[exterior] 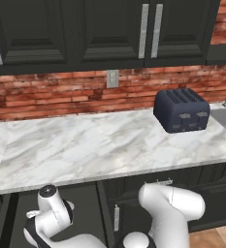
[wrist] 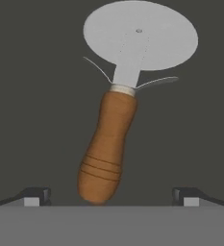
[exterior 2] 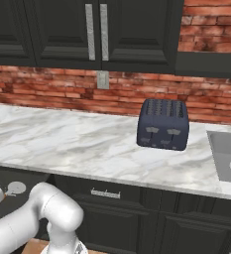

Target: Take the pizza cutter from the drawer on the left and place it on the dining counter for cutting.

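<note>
The cutter (wrist: 119,103) is lying flat on the dark drawer (wrist: 31,96) floor, wheel pointing away. The jaws are being held fully spread and empty, straddling the handle end, evidently so that it can be gripped.

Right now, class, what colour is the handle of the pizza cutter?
Orange-brown wood; the pizza cutter shows best in the hand view.

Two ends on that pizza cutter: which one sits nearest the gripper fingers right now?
The orange-brown wooden handle end of the pizza cutter, lying between the open gripper fingertips; the wheel blade points away.
</note>
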